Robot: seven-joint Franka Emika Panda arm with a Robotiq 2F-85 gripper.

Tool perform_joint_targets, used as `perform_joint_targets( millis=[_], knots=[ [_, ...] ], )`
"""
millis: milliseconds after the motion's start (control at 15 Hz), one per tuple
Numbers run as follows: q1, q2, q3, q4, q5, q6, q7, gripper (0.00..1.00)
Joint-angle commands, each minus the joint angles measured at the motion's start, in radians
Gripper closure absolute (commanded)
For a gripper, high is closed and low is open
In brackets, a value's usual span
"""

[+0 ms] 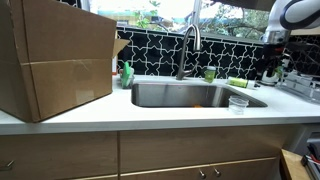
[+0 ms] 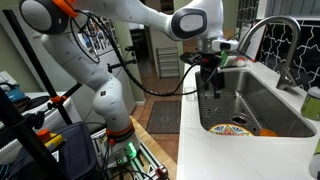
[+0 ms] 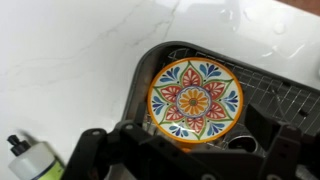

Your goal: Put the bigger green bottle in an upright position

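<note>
The bigger green bottle [image 1: 237, 82] lies on its side on the white counter behind the sink's right end. In the wrist view a pale green bottle with a black cap [image 3: 30, 160] shows at the lower left corner, on the counter beside the sink. My gripper [image 2: 209, 88] hangs above the sink's near edge, open and empty. In the wrist view its dark fingers [image 3: 190, 162] spread wide over a painted plate [image 3: 195, 98]. The gripper is apart from the bottle.
The steel sink [image 1: 160, 97] holds the colourful plate [image 2: 232, 128]. A shorter green container [image 1: 210, 73] and a faucet [image 1: 188, 45] stand behind it. A bright green soap bottle [image 1: 127, 73] stands by a big cardboard box [image 1: 55, 60]. A clear cup [image 1: 238, 102] stands at the front right.
</note>
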Motion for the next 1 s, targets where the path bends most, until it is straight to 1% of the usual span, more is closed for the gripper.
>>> perform_joint_targets(
  millis=[0, 133, 467, 600, 667, 800, 867, 933],
  knots=[
    [-0.018, 0.006, -0.035, 0.025, 0.002, 0.000, -0.023, 0.00],
    [-0.041, 0.024, -0.083, 0.064, 0.005, 0.001, -0.060, 0.00],
    [-0.037, 0.050, -0.080, 0.080, 0.007, -0.001, -0.063, 0.00],
    [-0.052, 0.132, -0.116, 0.141, 0.025, 0.008, -0.055, 0.00],
    [-0.054, 0.160, -0.135, 0.167, 0.034, 0.016, -0.075, 0.00],
    [-0.068, 0.220, -0.165, 0.223, -0.002, 0.066, -0.113, 0.00],
    [-0.069, 0.255, -0.183, 0.257, -0.005, 0.091, -0.168, 0.00],
    [-0.076, 0.282, -0.194, 0.277, -0.003, 0.131, -0.179, 0.00]
  ],
)
